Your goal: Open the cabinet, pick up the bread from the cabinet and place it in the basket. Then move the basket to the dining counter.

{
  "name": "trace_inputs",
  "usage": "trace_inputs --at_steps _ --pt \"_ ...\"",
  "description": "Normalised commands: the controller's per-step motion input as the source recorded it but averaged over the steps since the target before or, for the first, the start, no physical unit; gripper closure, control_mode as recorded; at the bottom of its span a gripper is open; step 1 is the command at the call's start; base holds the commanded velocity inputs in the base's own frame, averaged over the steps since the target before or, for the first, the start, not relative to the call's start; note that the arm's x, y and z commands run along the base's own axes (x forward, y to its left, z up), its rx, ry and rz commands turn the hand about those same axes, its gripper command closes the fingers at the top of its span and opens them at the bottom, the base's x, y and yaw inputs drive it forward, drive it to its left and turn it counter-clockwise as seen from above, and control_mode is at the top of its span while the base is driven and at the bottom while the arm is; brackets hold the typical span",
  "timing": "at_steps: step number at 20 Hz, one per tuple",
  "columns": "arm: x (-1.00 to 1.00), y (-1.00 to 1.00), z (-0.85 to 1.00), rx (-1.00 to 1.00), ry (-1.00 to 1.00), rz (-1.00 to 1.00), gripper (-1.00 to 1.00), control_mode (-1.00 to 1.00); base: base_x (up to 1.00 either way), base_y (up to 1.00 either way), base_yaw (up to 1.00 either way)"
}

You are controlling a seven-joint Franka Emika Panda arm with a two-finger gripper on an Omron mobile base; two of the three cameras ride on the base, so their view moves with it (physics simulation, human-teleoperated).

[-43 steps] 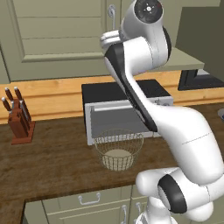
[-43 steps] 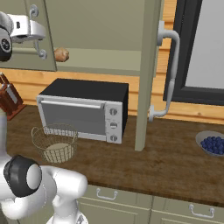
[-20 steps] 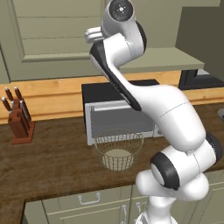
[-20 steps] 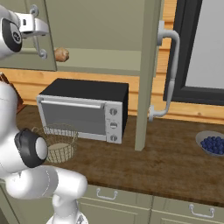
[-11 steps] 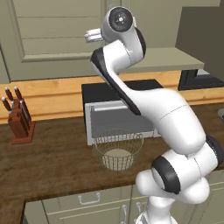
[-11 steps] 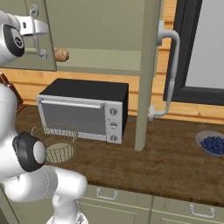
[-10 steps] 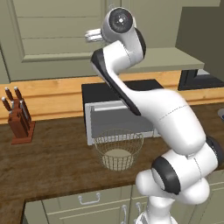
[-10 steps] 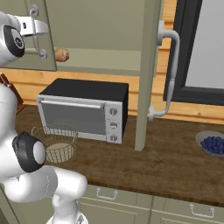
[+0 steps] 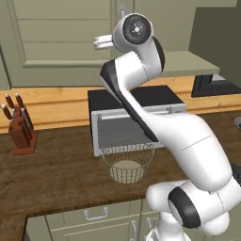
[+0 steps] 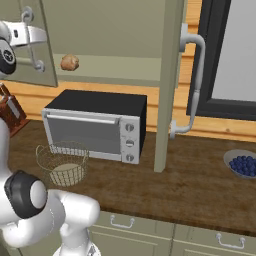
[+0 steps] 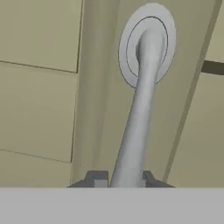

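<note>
No readable writing or brand marks anywhere, not even on the toaster oven's control strip, which just has round knobs.

The two-finger gripper (image 11: 121, 178) has its dark tips pinched on the smooth silver bar handle (image 11: 139, 109) of the sage-green panelled wall cabinet (image 9: 56, 42), clamped either side of the tube. The handle ends in a round flat mounting disc against the door.

From the right base view, the right-hand door stands open edge-on, and the small rounded golden-brown bread bun (image 10: 69, 62) sits on the pale shelf inside, above the oven.

The round cream wire-mesh basket (image 10: 62, 162) with a pale flat base rests on the dark wood-grain worktop (image 10: 200, 180), just in front of the boxy black-and-silver toaster oven (image 10: 97, 125). A wooden knife block (image 9: 20, 129) stands well off to the left, and a grey bowl of blueberries (image 10: 242, 163) to the right.
</note>
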Motion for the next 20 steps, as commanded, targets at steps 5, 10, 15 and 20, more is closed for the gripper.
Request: trace_inputs --at_steps 5,10,15,20 --pt "-1.0 0.31 0.04 0.0 -0.01 -0.03 1.0 -1.0 0.0 0.0 0.0" --pt "-1.0 0.62 0.0 0.0 -0.08 -0.06 1.0 -1.0 0.0 0.0 0.0" --pt "-1.0 0.72 0.0 0.03 -0.01 -0.09 1.0 -1.0 0.0 0.0 0.0" --pt "-0.97 0.82 -0.01 0.04 0.0 -0.11 -1.0 -1.0 0.0 0.0 0.0"
